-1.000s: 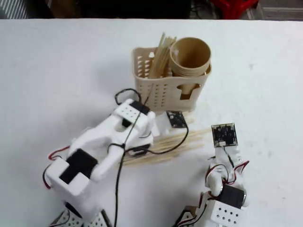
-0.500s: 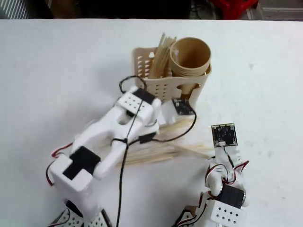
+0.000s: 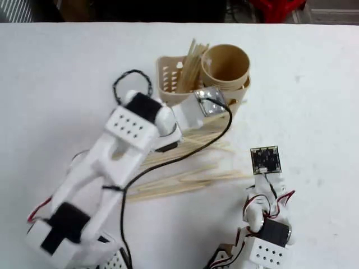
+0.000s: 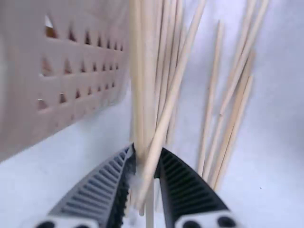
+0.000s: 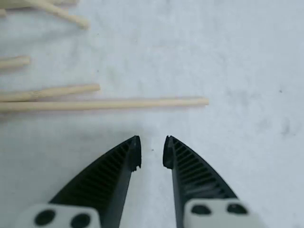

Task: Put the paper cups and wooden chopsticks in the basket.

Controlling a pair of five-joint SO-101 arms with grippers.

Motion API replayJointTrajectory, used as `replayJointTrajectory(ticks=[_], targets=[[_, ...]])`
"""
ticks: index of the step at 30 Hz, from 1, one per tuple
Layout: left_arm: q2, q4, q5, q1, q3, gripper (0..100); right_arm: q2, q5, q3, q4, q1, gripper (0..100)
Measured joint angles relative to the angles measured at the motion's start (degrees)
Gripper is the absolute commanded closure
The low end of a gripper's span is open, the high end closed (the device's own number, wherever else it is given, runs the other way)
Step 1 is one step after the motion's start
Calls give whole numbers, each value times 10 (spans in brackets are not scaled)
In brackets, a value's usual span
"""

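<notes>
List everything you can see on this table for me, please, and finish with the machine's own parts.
table: one, white, under everything.
basket: one, beige with holes, at the far middle of the table.
paper cups: one nested stack, number unclear, tan, in the basket's right side.
chopsticks in the basket: a bundle, pale wood, standing in its left side.
loose chopsticks: many, pale wood, lying on the table in front of the basket.
held chopsticks: a small bundle, pale wood, beside the basket's front wall.
left arm: one, white, stretched toward the basket.
right arm: one, white, at the near edge.
left gripper: one, grey, shut on the held chopsticks.
right gripper: one, black, slightly open over the table, holding nothing.
</notes>
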State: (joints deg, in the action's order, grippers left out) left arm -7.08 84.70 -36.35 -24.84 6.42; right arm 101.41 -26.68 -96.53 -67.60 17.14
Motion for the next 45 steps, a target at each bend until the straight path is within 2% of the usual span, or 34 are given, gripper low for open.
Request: replayJointTrajectory(ticks=[8,16,28,37,43,45], targets=[[-149,-23,47,10,0,979,0,0,0,0,0,900],[-241,-113,107,51,0,978,0,0,0,0,0,900],[-245,-404,242,54,16,979,0,0,0,0,0,900],[-244,-673,284,50,203,976,0,0,0,0,0,900],[-244,-719,324,51,263,974,0,0,0,0,0,900],[-244,-721,326,51,267,938,0,0,0,0,0,900]])
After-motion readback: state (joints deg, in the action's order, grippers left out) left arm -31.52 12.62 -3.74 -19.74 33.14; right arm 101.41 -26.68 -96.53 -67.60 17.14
